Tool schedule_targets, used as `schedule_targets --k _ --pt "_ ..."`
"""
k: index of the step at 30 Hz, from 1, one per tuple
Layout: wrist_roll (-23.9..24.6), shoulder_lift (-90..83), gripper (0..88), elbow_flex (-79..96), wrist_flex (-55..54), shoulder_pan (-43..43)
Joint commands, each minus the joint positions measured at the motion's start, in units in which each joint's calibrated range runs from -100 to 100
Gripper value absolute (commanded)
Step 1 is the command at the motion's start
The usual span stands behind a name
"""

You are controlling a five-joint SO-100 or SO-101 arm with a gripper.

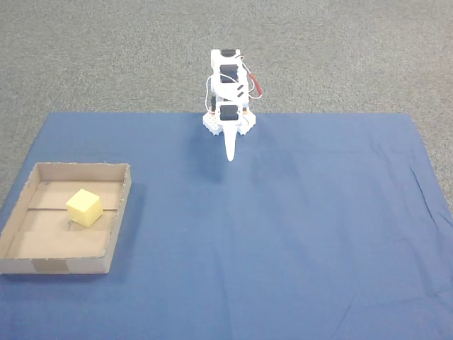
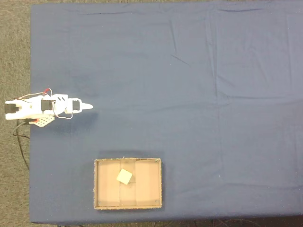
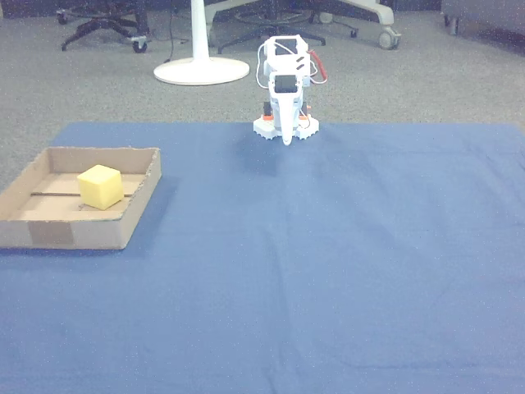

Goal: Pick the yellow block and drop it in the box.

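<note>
The pale-yellow block [image 1: 84,207] lies on the floor of the brown cardboard box [image 1: 117,219], tilted slightly, near the seam line. From above, the block [image 2: 125,177] sits near the middle of the box [image 2: 158,183]; in the other view the block [image 3: 100,187] rests inside the box [image 3: 139,212] at the left. The white arm is folded back at its base, far from the box. Its gripper [image 1: 230,154] points down toward the cloth, fingers together and holding nothing. The gripper [image 2: 88,107] and gripper [image 3: 286,138] look shut in these views too.
A blue cloth [image 1: 283,234] covers the table, with grey carpet around it. A white stand base [image 3: 201,70] and chair wheels stand on the floor behind the arm. Cables [image 2: 21,137] trail from the arm's base.
</note>
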State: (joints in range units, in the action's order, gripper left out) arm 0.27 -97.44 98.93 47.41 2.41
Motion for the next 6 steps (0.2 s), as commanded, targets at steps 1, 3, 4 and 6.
schedule_targets --k 1,3,4,6 --pt "0.20 -0.11 0.2 0.89 0.25 -0.64" --pt "0.20 -0.11 0.2 0.89 0.25 -0.64" --pt "0.20 -0.11 0.2 0.89 0.25 -0.64" --pt "0.20 -0.11 0.2 0.89 0.25 -0.64"
